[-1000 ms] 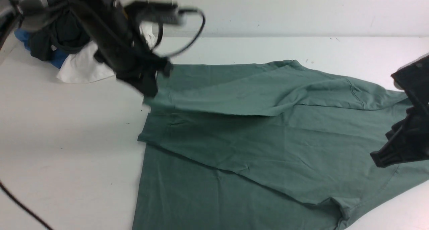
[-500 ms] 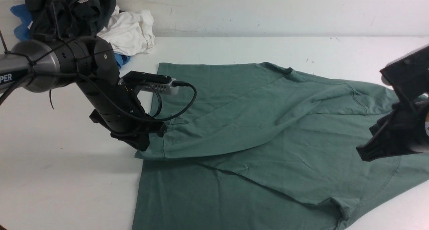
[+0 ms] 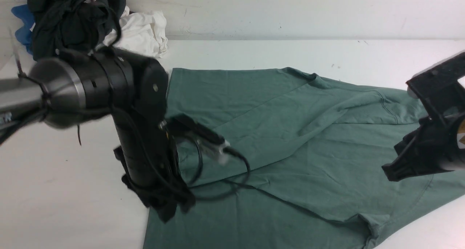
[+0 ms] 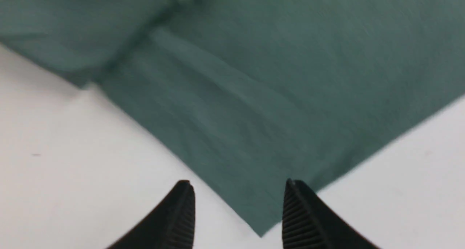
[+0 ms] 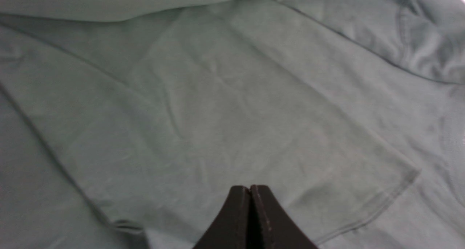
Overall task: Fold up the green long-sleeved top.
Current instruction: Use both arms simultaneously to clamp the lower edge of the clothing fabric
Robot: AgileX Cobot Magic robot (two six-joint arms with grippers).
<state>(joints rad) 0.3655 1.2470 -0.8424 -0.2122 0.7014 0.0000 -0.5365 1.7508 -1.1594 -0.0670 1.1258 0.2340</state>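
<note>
The green long-sleeved top (image 3: 290, 140) lies spread over the white table, with one sleeve folded diagonally across its body. My left gripper (image 3: 170, 211) hangs blurred at the top's left edge. In the left wrist view it (image 4: 238, 185) is open, and a corner of the green top (image 4: 236, 96) lies on the table below the gap, not gripped. My right gripper (image 3: 390, 172) hovers over the top's right side. Seen from the right wrist, it (image 5: 250, 187) is shut on nothing above the flat green top (image 5: 218, 96) near a stitched hem (image 5: 399, 191).
A pile of clothes sits at the back left against the wall: a dark garment (image 3: 72, 16), a white one (image 3: 141, 31) and a blue one (image 3: 21, 27). Bare white table (image 3: 72, 191) lies left of the top.
My left gripper has opened and let go of the sleeve, which now lies flat across the top. The left arm has swung down toward the near side. The right gripper has shifted only slightly.
</note>
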